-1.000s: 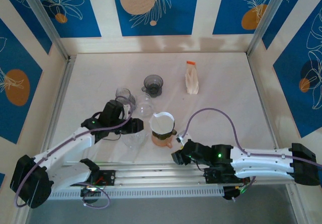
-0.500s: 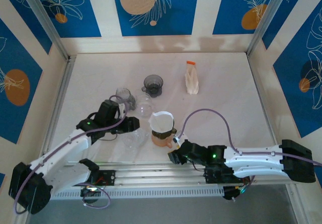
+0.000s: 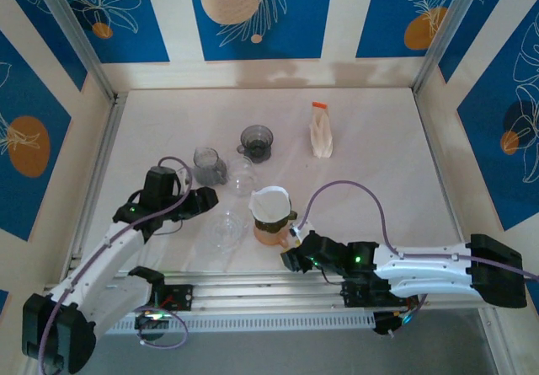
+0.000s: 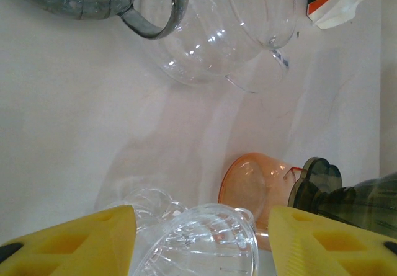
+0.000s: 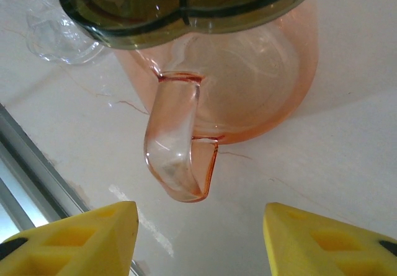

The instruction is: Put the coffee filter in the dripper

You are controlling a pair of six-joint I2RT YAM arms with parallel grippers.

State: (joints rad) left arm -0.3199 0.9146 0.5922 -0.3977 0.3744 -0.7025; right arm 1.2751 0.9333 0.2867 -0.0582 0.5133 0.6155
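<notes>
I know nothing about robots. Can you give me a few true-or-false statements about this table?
1. A white filter sits in the dripper on the orange cup. True.
2. The right hand grips the cup's handle. False: it is open, just short of the handle.
3. The left hand holds a spoon. False: it is open near a clear glass vessel.
4. An orange-topped bag stands farther back. True.

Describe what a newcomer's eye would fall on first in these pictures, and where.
The white filter stands out, sitting in the dripper atop an orange cup near the front middle of the table. The right claw hangs open just before the cup's handle; the left claw, open too, is left of the cup beside clear glassware.
</notes>
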